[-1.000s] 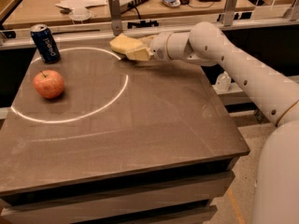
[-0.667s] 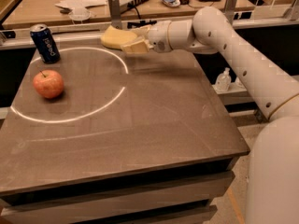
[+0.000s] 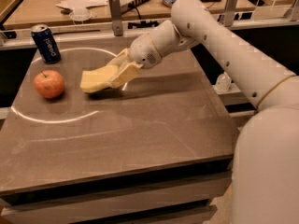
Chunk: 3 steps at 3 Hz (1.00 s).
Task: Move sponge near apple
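Note:
The pale yellow sponge (image 3: 95, 80) is held in my gripper (image 3: 113, 74), just above the brown table and a little right of the apple. The red-orange apple (image 3: 48, 83) with a short dark stem sits on the table's left side. My gripper reaches in from the right on the white arm (image 3: 224, 45), its pale fingers (image 3: 125, 73) closed on the sponge's right end. A narrow gap separates the sponge from the apple.
A dark blue soda can (image 3: 46, 43) stands upright at the back left, behind the apple. The brown table (image 3: 154, 129) bears a white circular line. A cluttered desk (image 3: 93, 1) lies behind, with a metal post (image 3: 115, 15) at the table's back edge.
My gripper has carried the sponge from the table's back centre forward and to the left, down close to the apple. The apple and can have not moved.

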Each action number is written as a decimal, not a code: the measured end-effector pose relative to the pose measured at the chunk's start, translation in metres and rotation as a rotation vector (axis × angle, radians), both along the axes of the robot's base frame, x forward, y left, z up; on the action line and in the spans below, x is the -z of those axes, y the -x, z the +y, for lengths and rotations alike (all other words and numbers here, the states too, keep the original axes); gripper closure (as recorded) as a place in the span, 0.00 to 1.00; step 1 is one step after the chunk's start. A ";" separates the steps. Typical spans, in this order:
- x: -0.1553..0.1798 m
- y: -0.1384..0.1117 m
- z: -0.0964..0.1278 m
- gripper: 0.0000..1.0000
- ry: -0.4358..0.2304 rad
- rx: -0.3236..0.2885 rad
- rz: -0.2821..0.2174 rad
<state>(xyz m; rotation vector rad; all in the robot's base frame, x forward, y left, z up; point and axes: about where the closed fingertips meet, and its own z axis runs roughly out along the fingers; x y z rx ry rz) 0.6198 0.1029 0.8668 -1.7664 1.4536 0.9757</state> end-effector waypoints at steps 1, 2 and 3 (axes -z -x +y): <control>0.009 0.034 0.010 0.74 0.043 -0.160 0.064; 0.012 0.051 0.020 0.51 0.054 -0.239 0.100; 0.013 0.058 0.027 0.28 0.059 -0.235 0.121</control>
